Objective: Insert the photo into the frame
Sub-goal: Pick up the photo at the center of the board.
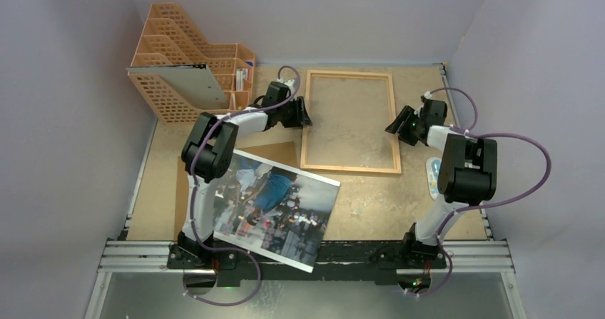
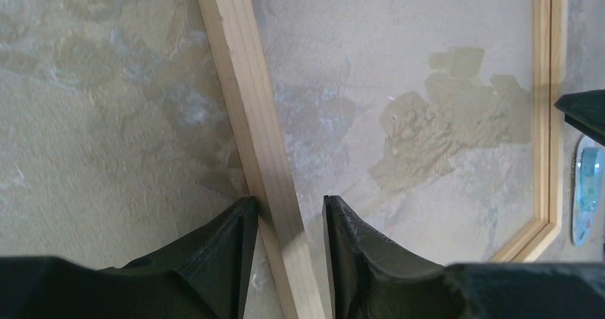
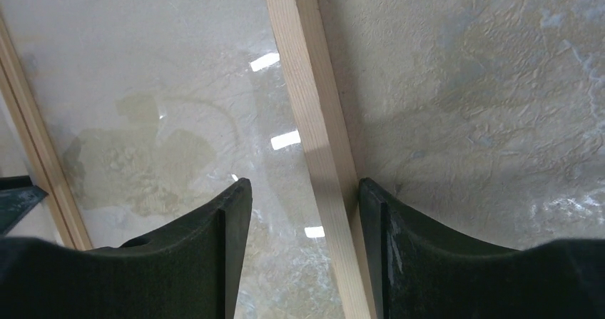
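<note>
— Where is the frame [image 1: 349, 168] lying?
— Twelve o'clock on the tabletop [image 1: 371, 205]. The left claw [image 1: 305, 112] is straddling its nine o'clock rail and the right claw [image 1: 392, 128] its three o'clock rail, both released. The photo [image 1: 285, 205] is lying at seven o'clock.

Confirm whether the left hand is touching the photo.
Apart. Top view shows the left hand at the left rail of the frame, with the photo lying nearer the bases, clear of it.

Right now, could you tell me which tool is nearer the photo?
Left. The left tool straddles the frame at its left rail, just beyond the photo; the right tool straddles its right rail, farther off.
</note>
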{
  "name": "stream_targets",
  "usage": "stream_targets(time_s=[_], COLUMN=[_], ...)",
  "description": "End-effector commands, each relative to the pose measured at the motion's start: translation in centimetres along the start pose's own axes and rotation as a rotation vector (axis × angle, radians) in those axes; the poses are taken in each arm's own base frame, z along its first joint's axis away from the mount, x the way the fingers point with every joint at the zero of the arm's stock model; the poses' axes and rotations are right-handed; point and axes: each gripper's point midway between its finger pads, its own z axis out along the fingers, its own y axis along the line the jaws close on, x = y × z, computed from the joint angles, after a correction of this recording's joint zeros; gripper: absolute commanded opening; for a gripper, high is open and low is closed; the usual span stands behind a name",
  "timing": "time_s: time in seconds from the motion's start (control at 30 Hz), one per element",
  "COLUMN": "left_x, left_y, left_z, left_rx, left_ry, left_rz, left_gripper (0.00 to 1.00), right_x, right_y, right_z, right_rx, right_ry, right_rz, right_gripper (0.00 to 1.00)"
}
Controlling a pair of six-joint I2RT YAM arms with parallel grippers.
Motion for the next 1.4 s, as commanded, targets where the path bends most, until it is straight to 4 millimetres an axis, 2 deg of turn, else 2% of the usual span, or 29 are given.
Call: stream_targets(time_s=[0.0, 0.13, 0.27, 0.4, 0.5, 0.6, 0.7, 0.83, 0.93, 1.13, 1.27, 1.37], left_x=[2.4, 2.6, 3.0, 1.6, 0.4, -0.7, -1.7, -3.2, -3.6, -2.4, -1.4, -0.9], left_y=[-1.6, -2.0, -1.7, -1.2, -1.0, -0.7, -0.6, -2.3, -3.1, -3.3, -2.6, -2.3], left_z=[-1.7, -2.4, -3.3, -4.7, -5.8, -7.2, -9.7, -13.8, -16.0, -19.0, -20.3, -20.9], left_rx=[0.062, 0.077, 0.051, -0.015, -0.072, -0.131, -0.179, -0.15, -0.146, -0.146, -0.174, -0.181], left_ry=[0.067, 0.049, 0.045, 0.0, -0.027, -0.059, -0.116, -0.233, -0.269, -0.281, -0.29, -0.294], left_rz=[-0.06, -0.066, -0.07, -0.049, -0.02, 0.005, 0.017, 0.024, 0.029, 0.039, 0.049, 0.053], left_gripper=[0.41, 0.42, 0.47, 0.55, 0.57, 0.6, 0.64, 0.66, 0.66, 0.66, 0.66, 0.66], right_x=[0.5, 0.3, -0.4, -2.9, -4.3, -3.9, -1.7, 2.5, 6.0, 12.4, 15.4, 18.5], right_y=[1.3, 1.4, 0.8, 0.7, 1.9, 3.4, 5.9, 9.3, 10.1, 11.1, 10.8, 11.1], right_z=[-0.9, -1.2, -2.0, -4.0, -6.2, -7.7, -8.8, -10.5, -11.6, -13.0, -12.7, -12.3], right_rx=[-0.058, -0.057, 0.0, 0.057, 0.033, -0.003, -0.051, -0.148, -0.226, -0.394, -0.42, -0.45], right_ry=[-0.008, -0.024, -0.069, -0.199, -0.282, -0.303, -0.28, -0.222, -0.161, -0.035, 0.061, 0.146], right_rz=[0.036, 0.042, 0.057, 0.062, 0.06, 0.04, -0.015, -0.068, -0.042, -0.063, -0.093, -0.089], right_gripper=[0.59, 0.58, 0.6, 0.62, 0.63, 0.65, 0.68, 0.72, 0.73, 0.74, 0.74, 0.74])
